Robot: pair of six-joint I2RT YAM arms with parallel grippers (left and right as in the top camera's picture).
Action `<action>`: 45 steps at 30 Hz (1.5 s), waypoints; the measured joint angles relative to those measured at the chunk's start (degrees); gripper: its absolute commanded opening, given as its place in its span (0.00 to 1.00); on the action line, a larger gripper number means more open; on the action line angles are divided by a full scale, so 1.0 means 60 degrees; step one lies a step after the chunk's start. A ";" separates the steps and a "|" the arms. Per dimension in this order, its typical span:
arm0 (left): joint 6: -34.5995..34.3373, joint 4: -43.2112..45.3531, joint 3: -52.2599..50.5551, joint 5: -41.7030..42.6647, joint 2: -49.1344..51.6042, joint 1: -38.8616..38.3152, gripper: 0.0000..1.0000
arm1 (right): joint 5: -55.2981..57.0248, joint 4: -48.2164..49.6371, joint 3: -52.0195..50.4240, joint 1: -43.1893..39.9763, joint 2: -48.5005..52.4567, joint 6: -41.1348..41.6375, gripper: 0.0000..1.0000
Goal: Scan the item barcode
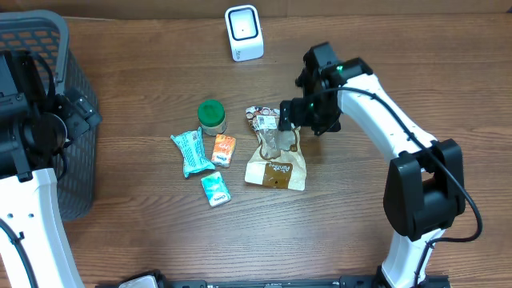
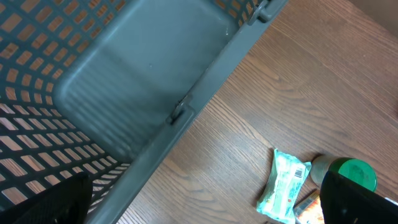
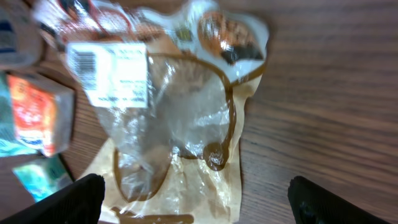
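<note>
A clear and brown snack bag lies flat mid-table, a white barcode label near its top end. My right gripper hovers over the bag's upper part, open. In the right wrist view its fingers straddle the bag without touching it. The white scanner stands at the back of the table. At the far left, my left gripper is open and holds nothing, over the rim of the basket.
Left of the bag lie a green-lidded jar, a teal packet, an orange box and a small teal packet. A dark mesh basket fills the left edge of the table.
</note>
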 measured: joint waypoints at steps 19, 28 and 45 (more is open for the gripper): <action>0.0000 0.0000 0.0000 0.0000 0.0000 0.0000 0.99 | -0.1075 0.1089 -0.1807 0.0029 0.0033 -0.0047 0.92; 0.0000 0.0000 0.0000 0.0000 0.0000 0.0000 0.99 | -0.2018 0.3067 -0.3304 0.0025 -0.0339 -0.0033 0.76; 0.0000 0.0000 0.0000 0.0000 0.0000 0.0000 1.00 | -0.3289 0.4266 -0.4357 -0.0117 -0.0248 0.0171 0.04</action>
